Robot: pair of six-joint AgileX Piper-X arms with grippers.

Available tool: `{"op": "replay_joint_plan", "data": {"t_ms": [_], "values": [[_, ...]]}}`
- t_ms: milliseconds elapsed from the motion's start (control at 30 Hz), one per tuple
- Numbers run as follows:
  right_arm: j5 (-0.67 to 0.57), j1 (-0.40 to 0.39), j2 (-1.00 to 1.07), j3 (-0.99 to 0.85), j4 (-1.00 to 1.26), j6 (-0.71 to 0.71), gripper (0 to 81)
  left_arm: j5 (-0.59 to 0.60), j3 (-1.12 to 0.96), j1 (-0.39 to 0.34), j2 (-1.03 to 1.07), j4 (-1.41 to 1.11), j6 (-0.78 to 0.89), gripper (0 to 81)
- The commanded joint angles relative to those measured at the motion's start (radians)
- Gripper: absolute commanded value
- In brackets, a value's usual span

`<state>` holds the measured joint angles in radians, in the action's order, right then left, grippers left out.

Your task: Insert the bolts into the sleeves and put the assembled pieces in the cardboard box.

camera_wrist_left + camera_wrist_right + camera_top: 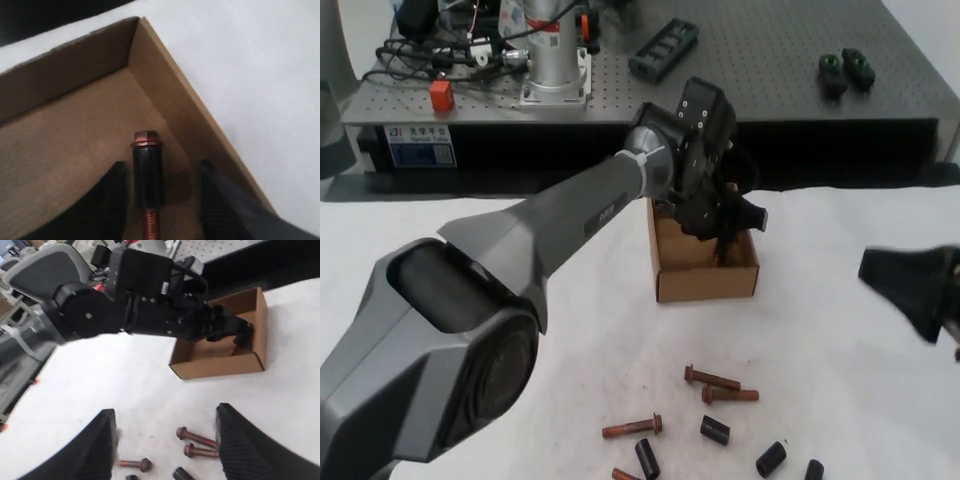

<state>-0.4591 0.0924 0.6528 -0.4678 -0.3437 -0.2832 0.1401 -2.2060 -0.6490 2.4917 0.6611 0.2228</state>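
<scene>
1. Bolt (pixel 145 138) and sleeve (pixel 147 170) are already joined. The black sleeve sits around the copper-coloured shank just under the hexagonal head, and the threaded end sticks out on the wrist side.
2. We see this piece between the fingers (pixel 112 195) of our left gripper (pixel 161 164). The fingers are spread and there is a gap on each side of the sleeve, narrower on one side than on the other, so nothing is pinched.
3. Gripper and piece are inside the cardboard box (pixel 165 65), and the bolt head points toward one inner corner. We cannot tell whether the piece rests on the floor of the box.
4. In the high view our left arm (pixel 570 225) reaches diagonally across the bench and dips into the box from above.
5. Our right gripper (pixel 165 410) hangs over the white cloth (pixel 840 400) off to the right side of the box, apart from it. Its two fingers are spread wide with nothing between them.
6. On the cloth nearer to us than the box lie loose bolts (pixel 712 378) (pixel 730 395) (pixel 632 427), the first two side by side. A further one (pixel 625 474) is cut off at the picture's edge.
7. Four loose sleeves (pixel 714 430) (pixel 647 458) (pixel 771 458) (pixel 814 469) lie among and beside them, each apart from the bolts.
8. Beyond the box stands a perforated metal bench (pixel 770 60).
</scene>
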Motion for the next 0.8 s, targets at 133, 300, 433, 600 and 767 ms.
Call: {"op": "replay_joint_plan", "data": {"t_ms": [133,300,433,600,767], "values": [[0.160,-0.073,0.258,-0.116,-0.281,0.356,43.1,-0.035,-0.016,0.031,-0.159,0.221,-0.089,32.4],[0.311,-0.188,0.517,-0.251,-0.419,0.419,43.1,-0.146,0.085,0.081,-0.295,0.313,-0.165,30.1],[0.331,-0.273,0.704,-0.348,-0.412,0.560,43.1,-0.147,0.332,0.135,-0.433,0.284,-0.162,30.1],[0.350,-0.351,0.904,-0.492,-0.380,0.620,39.5,-0.119,0.695,0.176,-0.644,0.127,-0.156,30.1],[0.366,-0.404,1.095,-0.648,-0.393,0.723,37.7,-0.106,0.926,0.185,-0.832,0.075,-0.168,30.6]]}}
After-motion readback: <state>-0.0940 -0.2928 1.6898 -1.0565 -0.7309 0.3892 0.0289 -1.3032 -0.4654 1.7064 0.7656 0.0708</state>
